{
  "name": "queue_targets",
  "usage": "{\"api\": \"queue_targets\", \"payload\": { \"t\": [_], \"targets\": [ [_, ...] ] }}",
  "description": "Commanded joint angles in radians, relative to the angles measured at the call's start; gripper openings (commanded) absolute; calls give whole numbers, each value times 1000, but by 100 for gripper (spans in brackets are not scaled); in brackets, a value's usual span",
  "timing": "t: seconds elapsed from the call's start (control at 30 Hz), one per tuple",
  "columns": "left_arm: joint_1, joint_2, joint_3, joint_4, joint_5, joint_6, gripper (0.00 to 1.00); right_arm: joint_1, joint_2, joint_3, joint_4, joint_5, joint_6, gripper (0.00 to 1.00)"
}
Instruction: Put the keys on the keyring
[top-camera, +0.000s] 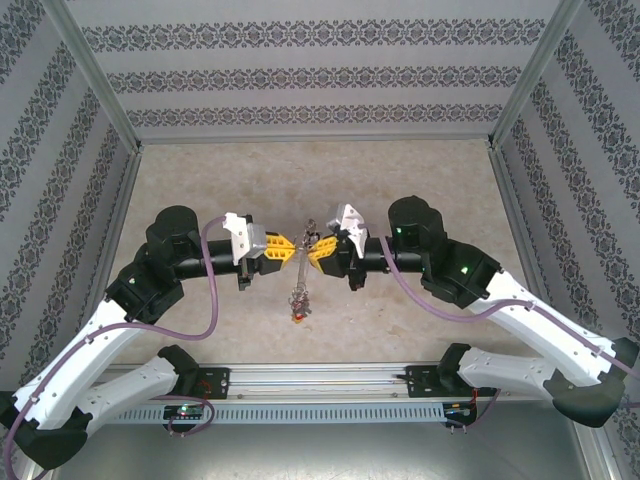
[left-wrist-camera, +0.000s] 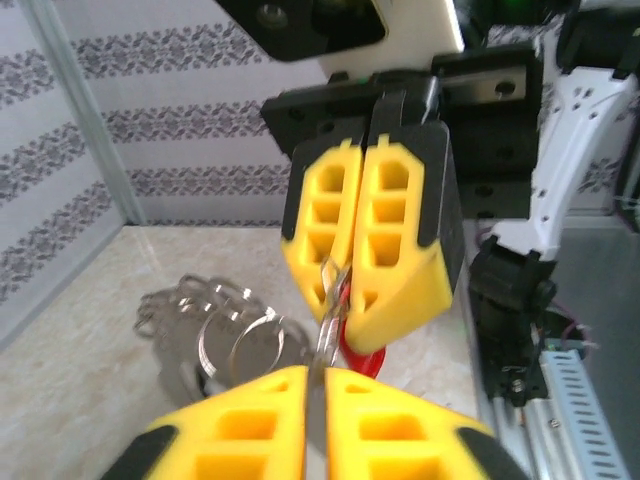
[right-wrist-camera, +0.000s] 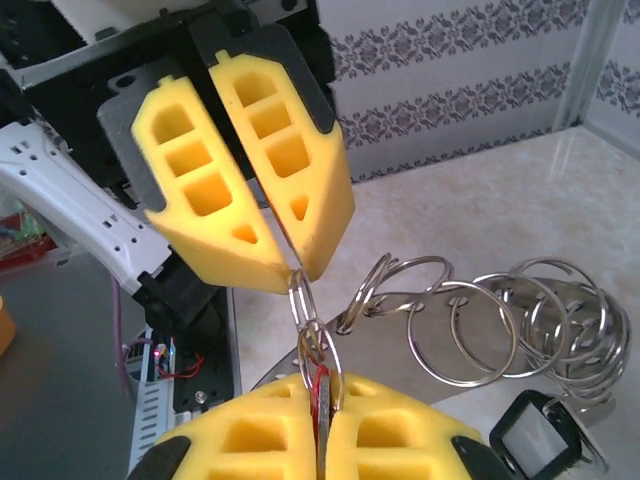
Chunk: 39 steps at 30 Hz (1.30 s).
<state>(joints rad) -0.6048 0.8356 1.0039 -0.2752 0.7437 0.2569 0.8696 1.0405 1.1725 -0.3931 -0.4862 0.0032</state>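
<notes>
Your left gripper (top-camera: 292, 244) pinches the stiff, slippery keyring (top-camera: 301, 272) mid-frame; right gripper (top-camera: 313, 250) is clamped on the light key (left-wrist-camera: 365, 352). Grip bare wire.

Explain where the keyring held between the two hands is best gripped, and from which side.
Grip the bare wire near the top of the keyring, clear of the keys bunched at its low end. Come in level from the left or right, pads on the loop's two flat faces: it hangs thin and edge-on, so a sideways pinch seems surest.
</notes>
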Motion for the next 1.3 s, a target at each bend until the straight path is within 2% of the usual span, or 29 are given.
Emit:
{"api": "queue_targets", "payload": {
  "t": [0.0,0.23,0.33,0.6,0.7,0.97,1.27],
  "targets": [
    [17,-34,-26,54,-48,-15,23,-16,12,77,-85,3,29,0],
    [17,-81,-95,114,-154,-71,44,-63,130,173,-245,98,42,0],
    [16,-107,-131,129,-223,-92,49,-86,205,222,-345,158,55,0],
    [17,-159,-156,114,-434,-103,51,-90,358,401,-610,318,18,0],
    [17,-181,-173,119,-493,-127,52,-78,403,497,-751,431,-17,0],
    [17,-212,-207,139,-520,-164,52,12,557,723,-1089,824,-79,0],
    [17,-243,-208,152,-497,-180,52,48,674,749,-1220,1057,-98,0]
  ]
}}
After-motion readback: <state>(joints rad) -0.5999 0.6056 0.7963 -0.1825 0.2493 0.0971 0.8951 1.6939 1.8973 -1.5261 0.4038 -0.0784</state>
